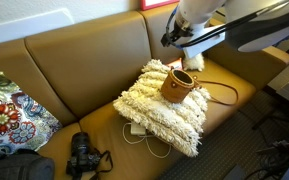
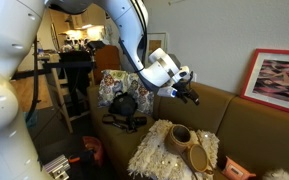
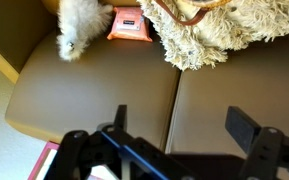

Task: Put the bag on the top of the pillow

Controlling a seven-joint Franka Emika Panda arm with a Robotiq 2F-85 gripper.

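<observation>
Bag [image 1: 178, 86] is up on the pillow [image 1: 159, 118], mouth open to the ceiling, strap [image 1: 222, 97] trailing off toward 3 o'clock onto the sofa [image 1: 74, 75]. Gripper [image 3: 176, 116] hangs clear at about 12 o'clock over the bag in both exterior views, no contact. In wrist view its jaws stand wide apart w/ nothing btwn them, pillow fringe up at 1 o'clock. So placement looks done, and we're at the let-go-and-clear stage. Bag seems to sit steady, tho the pic's too small to call its tilt. Next move: lift straight away, keeping fingers off that strap so nothing drags.
</observation>
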